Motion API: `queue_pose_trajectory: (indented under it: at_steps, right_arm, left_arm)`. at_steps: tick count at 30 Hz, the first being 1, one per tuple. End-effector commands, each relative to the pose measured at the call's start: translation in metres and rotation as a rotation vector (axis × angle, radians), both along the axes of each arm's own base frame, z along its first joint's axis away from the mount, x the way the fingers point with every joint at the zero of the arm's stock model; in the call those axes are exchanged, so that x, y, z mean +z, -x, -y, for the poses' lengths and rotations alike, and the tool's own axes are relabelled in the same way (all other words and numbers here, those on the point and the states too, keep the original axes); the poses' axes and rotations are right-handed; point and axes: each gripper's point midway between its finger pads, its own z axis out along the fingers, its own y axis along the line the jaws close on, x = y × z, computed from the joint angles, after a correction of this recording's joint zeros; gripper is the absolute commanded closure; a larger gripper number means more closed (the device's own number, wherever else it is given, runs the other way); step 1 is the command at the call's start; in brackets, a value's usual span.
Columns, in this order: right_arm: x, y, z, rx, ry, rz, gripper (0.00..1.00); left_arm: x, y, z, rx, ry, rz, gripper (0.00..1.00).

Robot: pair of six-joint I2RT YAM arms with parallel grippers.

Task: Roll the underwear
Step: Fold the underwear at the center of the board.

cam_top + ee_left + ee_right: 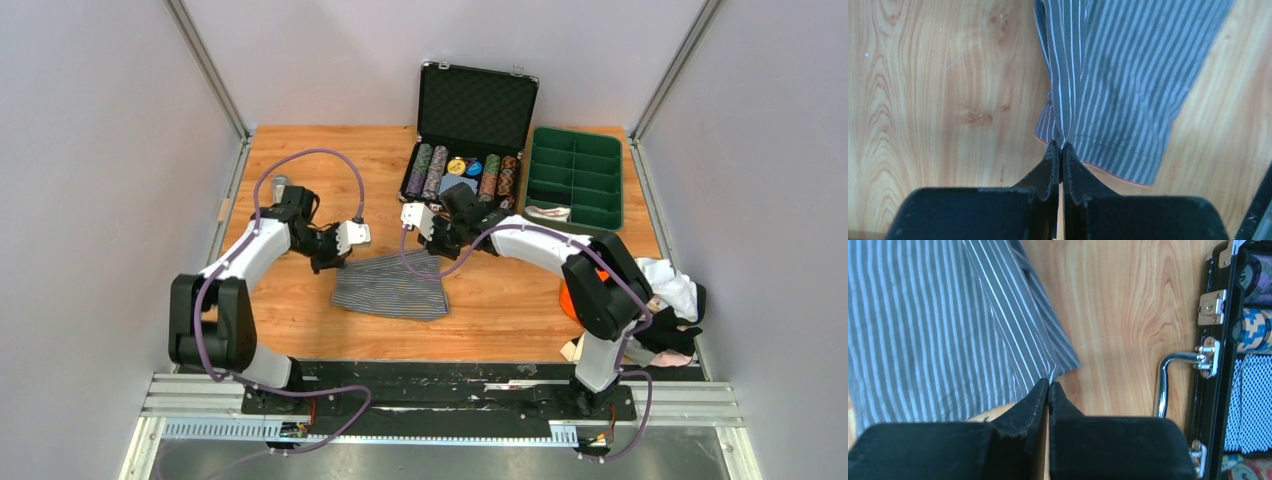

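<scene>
Grey-and-white pinstriped underwear (392, 287) lies spread on the wooden table between the two arms. My left gripper (341, 259) is shut on its far left corner; in the left wrist view the gripper (1061, 145) pinches a fold of the striped underwear (1118, 75) near the orange-edged hem. My right gripper (443, 252) is shut on the far right corner; in the right wrist view the gripper (1048, 383) pinches the edge of the underwear (933, 325). More underwear (672, 300), white, black, orange and pink, is piled at the right edge behind the right arm.
An open black case of poker chips (462, 170) stands just beyond the right gripper; the case's metal handle (1168, 380) is close by in the right wrist view. A green compartment tray (577, 180) sits at the far right with a small cloth roll in it.
</scene>
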Motion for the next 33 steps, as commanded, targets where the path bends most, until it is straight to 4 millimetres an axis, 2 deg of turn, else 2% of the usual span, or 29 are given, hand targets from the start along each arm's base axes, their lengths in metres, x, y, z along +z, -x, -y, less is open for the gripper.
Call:
queue_pose_trajectory:
  at_steps: [1,5,8,11,12,16,20,25,30,32,33]
  right_arm:
    - [-0.003,-0.029,-0.011,-0.024,0.002,0.002,1.00]
    - [-0.012,-0.033,-0.016,-0.026,0.003,-0.053,0.98]
    - [-0.024,-0.023,-0.015,-0.007,0.032,-0.128,0.88]
    - [-0.036,-0.024,-0.012,-0.034,0.056,-0.165,0.72]
    - [-0.037,-0.025,-0.012,-0.038,0.056,-0.166,0.69]
    - [-0.043,-0.031,-0.013,-0.051,0.059,-0.172,0.62]
    - [-0.049,-0.031,-0.015,-0.047,0.057,-0.191,0.59]
    - [-0.060,-0.017,-0.015,-0.003,0.055,-0.254,0.69]
    - [-0.078,-0.011,-0.004,-0.007,0.109,-0.286,0.89]
    - [-0.078,-0.013,-0.003,-0.015,0.105,-0.289,0.99]
    - [-0.076,-0.015,-0.003,-0.022,0.099,-0.286,1.00]
  left_arm:
    - [-0.009,-0.036,-0.003,0.081,-0.027,-0.004,1.00]
    - [-0.019,-0.049,-0.002,0.105,-0.029,-0.037,1.00]
    - [-0.022,-0.056,-0.001,0.114,-0.024,-0.048,1.00]
    - [-0.023,-0.058,0.000,0.124,-0.021,-0.052,1.00]
    - [-0.024,-0.059,0.000,0.126,-0.020,-0.054,1.00]
    - [-0.025,-0.060,0.000,0.134,-0.019,-0.062,1.00]
    - [-0.028,-0.060,0.000,0.138,-0.019,-0.069,1.00]
    - [-0.029,-0.062,0.001,0.148,-0.016,-0.077,1.00]
    - [-0.030,-0.062,0.001,0.153,-0.014,-0.079,1.00]
    - [-0.031,-0.062,0.001,0.153,-0.013,-0.081,1.00]
    - [-0.031,-0.062,0.001,0.153,-0.014,-0.083,1.00]
